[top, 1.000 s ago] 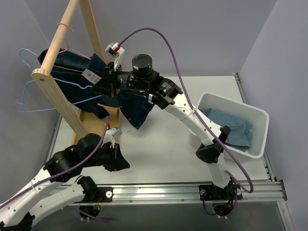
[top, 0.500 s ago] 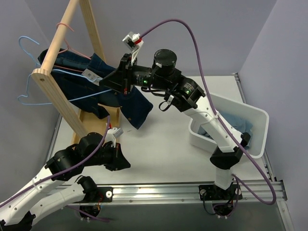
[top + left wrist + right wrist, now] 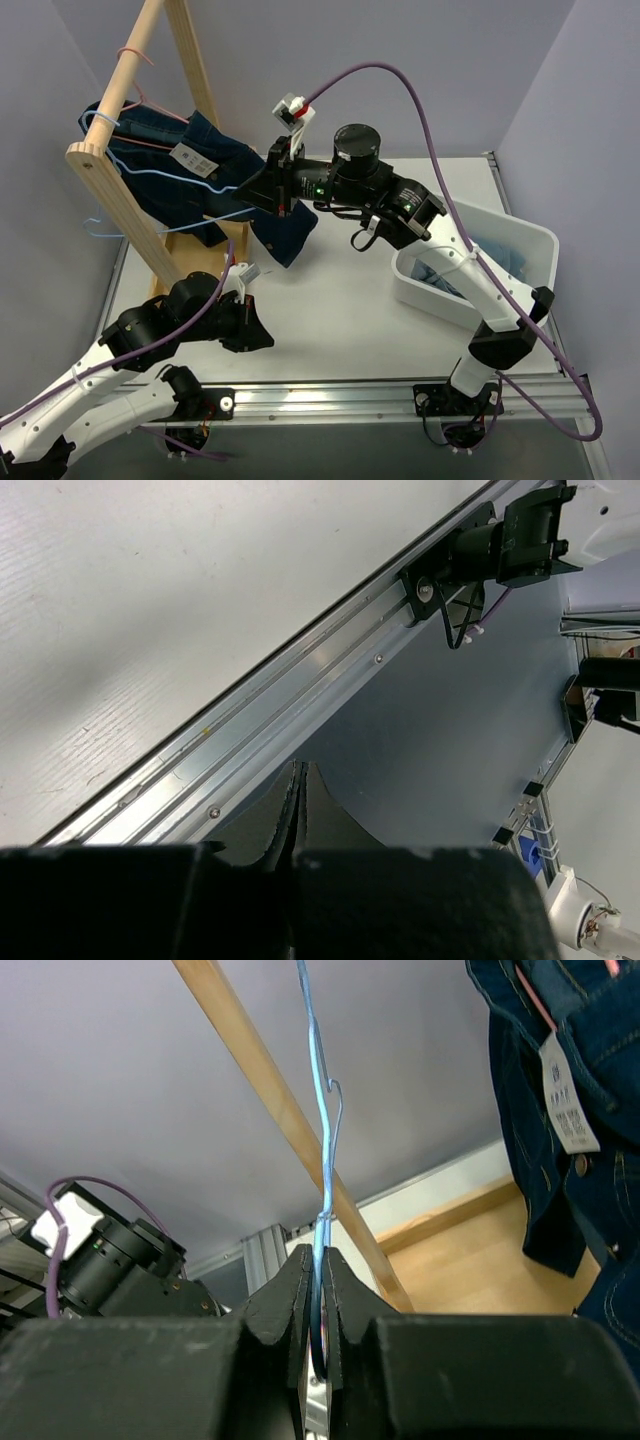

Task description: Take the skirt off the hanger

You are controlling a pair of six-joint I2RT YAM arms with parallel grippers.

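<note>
**Top external view.** The denim skirt (image 3: 285, 225) hangs on a pink hanger from the slanting wooden rack (image 3: 128, 215) at the far left of the white table (image 3: 340, 290). Its upper part is bunched against the rack's pole, and its lower part hangs free beside the rack's base. A paper tag (image 3: 186, 155) shows on the waistband. The right arm reaches across from its base to the rack, with the right gripper (image 3: 268, 190) level with the skirt and just beside it. The left arm is folded low near its own base, and the left gripper (image 3: 256, 336) points over the bare table, well apart from the skirt. A white bin (image 3: 530, 235) stands at the right edge of the table.

**Right wrist view.** The jaws are pressed together on the blue wire hanger (image 3: 323, 1160), pinching its thin wire between the fingertips. The wire rises straight up from the pinch and crosses in front of the rack's pole. The skirt and its tag hang to the right of the wire.

**Left wrist view.** The jaws are pressed together with nothing between them, above the aluminium rail (image 3: 300, 690) at the table's near edge.
</note>
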